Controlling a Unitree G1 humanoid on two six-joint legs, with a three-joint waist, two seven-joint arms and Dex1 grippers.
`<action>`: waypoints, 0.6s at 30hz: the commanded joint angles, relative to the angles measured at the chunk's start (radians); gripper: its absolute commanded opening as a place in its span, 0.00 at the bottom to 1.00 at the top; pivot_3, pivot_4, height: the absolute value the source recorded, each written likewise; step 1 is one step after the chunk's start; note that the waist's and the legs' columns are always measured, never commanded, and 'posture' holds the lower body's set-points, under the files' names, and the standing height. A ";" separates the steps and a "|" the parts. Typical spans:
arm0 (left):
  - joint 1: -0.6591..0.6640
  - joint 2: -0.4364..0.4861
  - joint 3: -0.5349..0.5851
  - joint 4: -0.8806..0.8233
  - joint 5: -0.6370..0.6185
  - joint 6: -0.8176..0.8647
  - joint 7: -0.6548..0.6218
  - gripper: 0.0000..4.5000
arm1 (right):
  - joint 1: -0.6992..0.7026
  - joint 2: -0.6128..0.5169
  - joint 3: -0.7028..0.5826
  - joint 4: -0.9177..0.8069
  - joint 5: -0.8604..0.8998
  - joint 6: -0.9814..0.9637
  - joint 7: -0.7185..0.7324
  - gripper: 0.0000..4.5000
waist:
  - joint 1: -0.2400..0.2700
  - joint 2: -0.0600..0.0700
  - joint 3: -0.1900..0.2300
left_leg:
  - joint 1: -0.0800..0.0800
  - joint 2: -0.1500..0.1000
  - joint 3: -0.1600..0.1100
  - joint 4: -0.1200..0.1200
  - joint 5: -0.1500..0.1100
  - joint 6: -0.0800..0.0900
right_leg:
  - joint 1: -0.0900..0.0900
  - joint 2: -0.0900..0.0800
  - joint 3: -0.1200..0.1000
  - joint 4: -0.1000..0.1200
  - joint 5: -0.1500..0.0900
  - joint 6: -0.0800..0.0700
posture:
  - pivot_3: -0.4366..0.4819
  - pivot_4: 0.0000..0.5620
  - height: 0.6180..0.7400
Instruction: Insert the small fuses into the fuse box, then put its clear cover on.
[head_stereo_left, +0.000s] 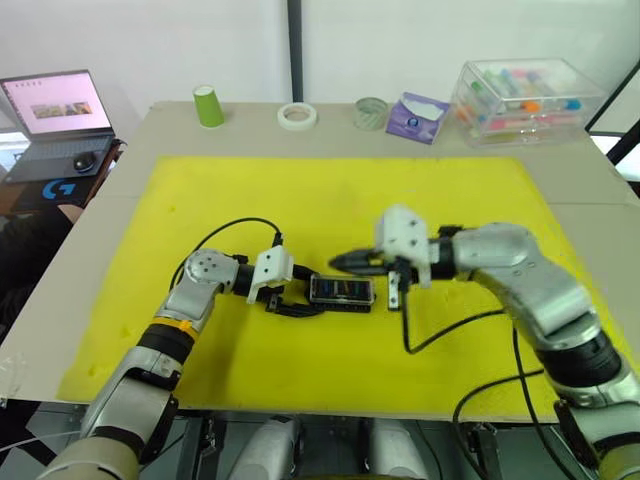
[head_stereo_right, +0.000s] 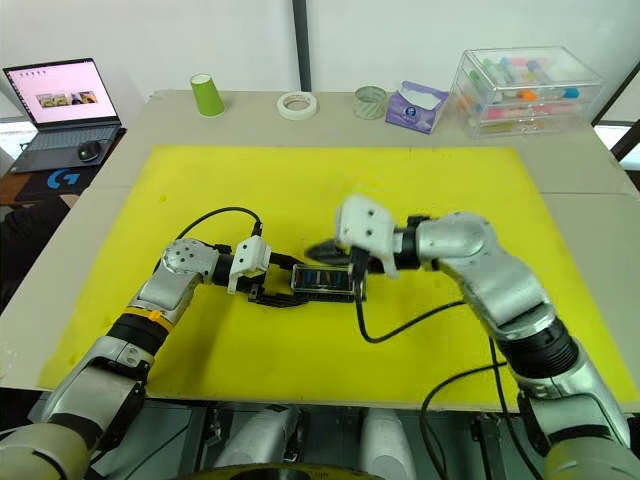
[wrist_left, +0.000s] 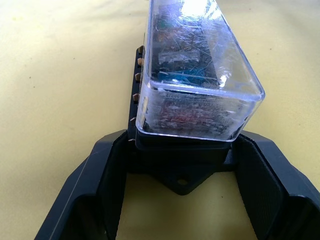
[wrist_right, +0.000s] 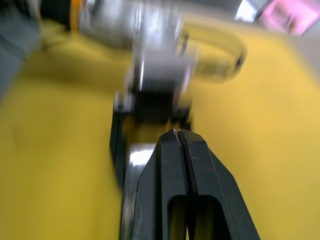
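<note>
The black fuse box lies in the middle of the yellow mat. The clear cover sits on top of it. Small fuses show through the cover as blue and red bits. My left gripper is shut on the box's left end, one finger against each side of the black base. Just above the cover, over its right half, is my right gripper. Its fingers are pressed together with nothing between them.
Along the table's far edge stand a green cup, a tape roll, a small round jar, a purple tissue pack and a large clear storage case. A laptop sits far left. Black cables trail on the mat.
</note>
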 joint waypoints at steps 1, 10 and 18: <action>-0.001 0.008 0.011 -0.008 0.017 0.015 0.007 0.61 | 0.026 0.047 0.106 0.201 -0.145 -0.070 -0.043 0.00 | -0.007 0.002 -0.002 | 0.000 0.000 0.000 0.000 0.000 0.000 | 0.000 0.000 0.000 0.000 0.000 0.000 | 0.48 0.27 1.00; 0.008 0.002 0.015 -0.012 0.025 0.020 0.010 0.61 | 0.062 0.065 0.023 0.213 -0.048 0.065 0.004 0.00 | 0.000 -0.001 -0.009 | 0.006 0.000 0.000 -0.001 0.000 -0.001 | 0.005 0.000 0.001 0.000 0.000 0.000 | 0.48 0.27 1.00; 0.007 0.006 0.018 -0.009 0.026 0.022 0.008 0.61 | 0.050 0.085 0.007 0.172 -0.042 0.039 0.016 0.00 | 0.000 -0.001 -0.010 | 0.006 0.000 0.000 -0.001 0.000 0.000 | 0.005 0.000 0.001 0.000 0.000 0.000 | 0.48 0.27 1.00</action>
